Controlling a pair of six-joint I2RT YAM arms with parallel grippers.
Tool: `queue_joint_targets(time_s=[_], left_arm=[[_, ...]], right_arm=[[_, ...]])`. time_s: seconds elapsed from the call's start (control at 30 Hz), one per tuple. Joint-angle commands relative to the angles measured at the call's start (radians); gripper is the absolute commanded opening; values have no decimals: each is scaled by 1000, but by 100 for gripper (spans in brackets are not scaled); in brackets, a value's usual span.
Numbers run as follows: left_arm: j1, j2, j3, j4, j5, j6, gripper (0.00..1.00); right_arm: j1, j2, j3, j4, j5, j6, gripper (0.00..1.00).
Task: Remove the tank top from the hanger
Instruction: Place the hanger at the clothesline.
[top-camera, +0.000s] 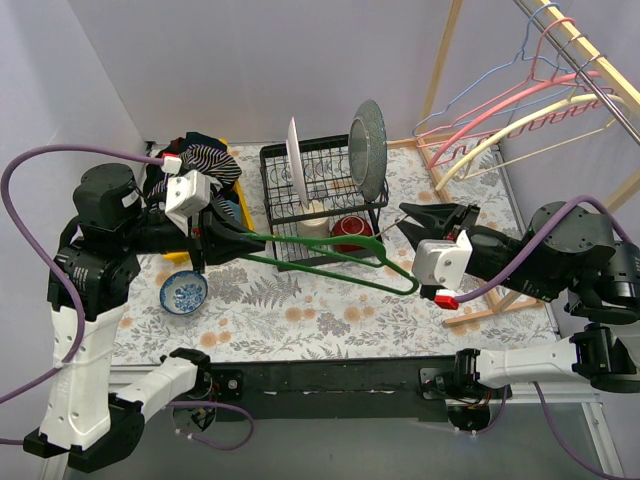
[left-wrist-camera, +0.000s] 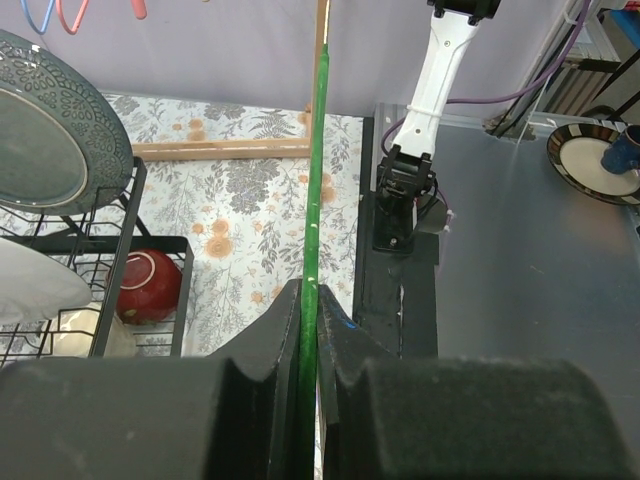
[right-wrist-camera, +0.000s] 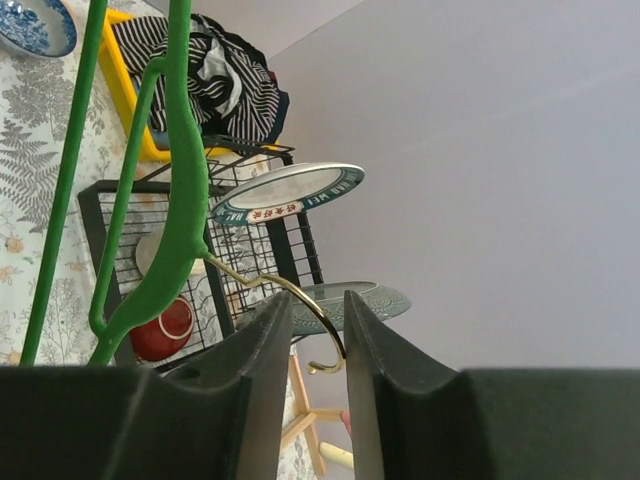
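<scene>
Hanger (left-wrist-camera: 315, 200): green, bare of any cloth, held level just in front of the dish rack (top-camera: 325, 175).
Left gripper (left-wrist-camera: 308, 300): clamped tight on the hanger's green bar, off the left front corner of the dish rack.
Right gripper (right-wrist-camera: 317, 300): fingers drawn narrow around the brass hook (right-wrist-camera: 312, 302), off the right front corner of the dish rack. Gripped or merely straddled, could not tell.
Tank top: nowhere on the hanger. Probably the striped garment (right-wrist-camera: 235, 80) heaped in the yellow bin (right-wrist-camera: 133, 100) to the left of the dish rack, though not identified for certain.
Done so far: judged complete in the main part, with no strap or hem seen on either arm of the hanger.
Left to do: judged very little, at most disposing of the empty hanger, which was held up in front of the dish rack and not yet set down.
</scene>
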Motion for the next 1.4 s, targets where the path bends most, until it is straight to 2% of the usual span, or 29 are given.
queue_joint_targets(time_s=[0.0,0.07,0.1,0.17,0.23,0.37,0.47,0.5,0.63,0.73,0.8,0.87,0.9,0.93,1.0,1.07,1.13,1.2,1.27,1.37], left_arm=[[1,-4,5,32,-30,6,0],[3,-7,4,40,-40,1,0],[1,-7,4,50,-45,0,0],[3,-10,-7,70,-57,-25,0],[1,-13,-18,109,-73,-50,0],[1,-30,-64,172,-109,-83,0],[3,-42,-79,225,-119,-123,0],[3,-42,-87,248,-114,-138,0],[1,-47,-111,314,-99,-183,0],[3,-42,-87,327,-120,-191,0],[3,-33,-50,276,-161,-166,0],[3,-28,5,258,-268,-146,0],[1,-22,19,267,-301,-149,0],[3,-21,31,287,-339,-164,0],[3,-4,65,377,-447,-246,0],[1,5,73,454,-476,-293,0],[1,10,48,621,-510,-365,0],[1,27,33,748,-557,-414,0],[1,90,43,807,-582,-442,0],[3,201,68,929,-551,-513,0]], right_arm=[[4,-4,37,23,34,-7,32],[4,-6,33,31,46,7,31],[4,-6,28,31,45,8,36],[4,-9,28,43,37,45,38],[4,2,48,106,74,92,28],[4,37,90,102,157,157,27],[4,26,90,105,140,191,36],[4,22,91,111,131,204,48],[4,-17,119,177,10,273,67],[4,-73,97,345,-100,350,72],[4,-127,41,471,-189,363,74],[4,-167,-17,566,-264,372,83],[4,-188,-60,700,-262,384,91],[4,-214,-112,745,-251,398,91],[4,-199,-102,760,-201,415,93],[4,-178,-53,726,-181,418,96],[4,-170,-50,734,-196,436,97],[4,-193,-103,779,-223,461,96],[4,-214,-186,855,-258,473,95],[4,-216,-217,861,-259,499,95]])
